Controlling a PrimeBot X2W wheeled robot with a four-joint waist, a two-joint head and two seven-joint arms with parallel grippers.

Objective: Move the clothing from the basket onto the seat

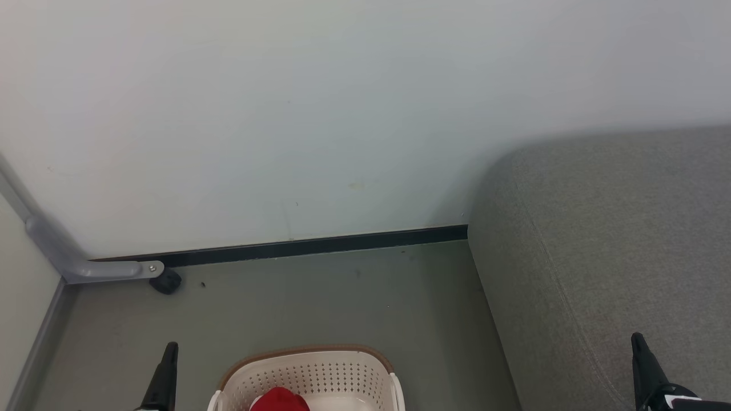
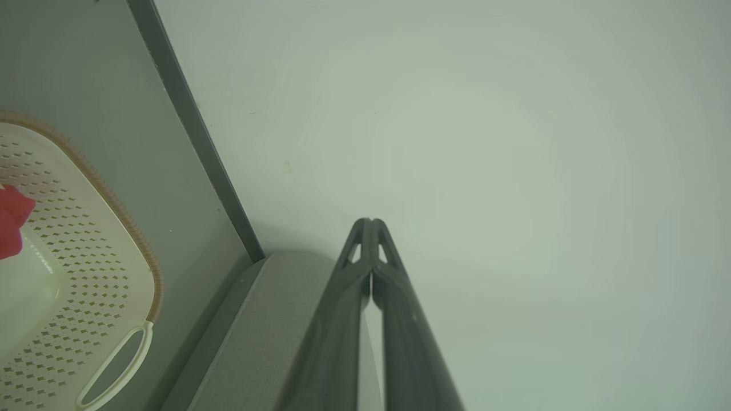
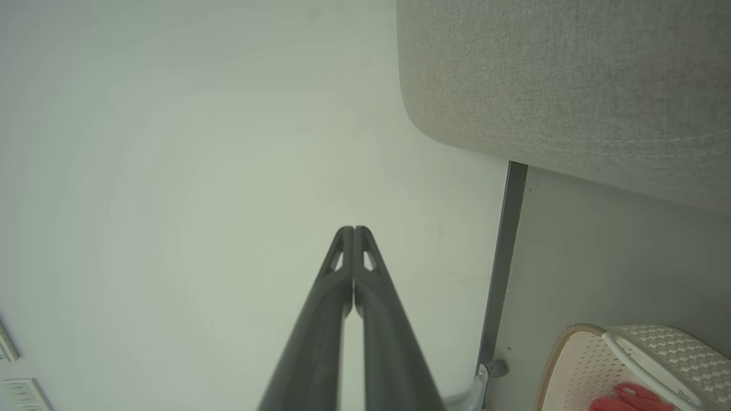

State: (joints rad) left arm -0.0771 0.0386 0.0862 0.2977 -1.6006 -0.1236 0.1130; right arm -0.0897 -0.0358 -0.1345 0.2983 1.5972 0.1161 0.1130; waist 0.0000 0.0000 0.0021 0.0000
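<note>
The cream-white perforated plastic laundry basket with a brown rim point(image 1: 308, 349) is sitting on the grey-green floor point(image 1: 342, 302) at 6 o'clock in the head view, cut by the bottom edge. Inside it, a soft red bunch of clothing point(image 1: 280, 399) is lying on the pale bottom. How much more it is holding I cannot tell, since most of the interior is falling outside the frame. The large grey woven-fabric sofa point(image 1: 599, 240) is standing at 3 to 4 o'clock, near the basket with a strip of floor between them, and nothing is lying on the part in view.

The left end effector point(image 2: 370, 220) is hovering at 7 o'clock and the right end effector point(image 3: 353, 228) at 5 o'clock, above the sofa's corner. Each is pressing its two long dark fingers together on nothing and pointing toward the pale wall point(image 1: 285, 114).

The likely troubles, as I am judging them:
- Reaching down with fingers unspread would only be prodding the fabric.
- A shallow pinch on one fold could be slipping free mid-lift.
- Trim could be catching on the holes or a handle and dragging the light basket along.
- A garment dropped on the sofa's rounded corner could be sliding off to the floor.
</note>
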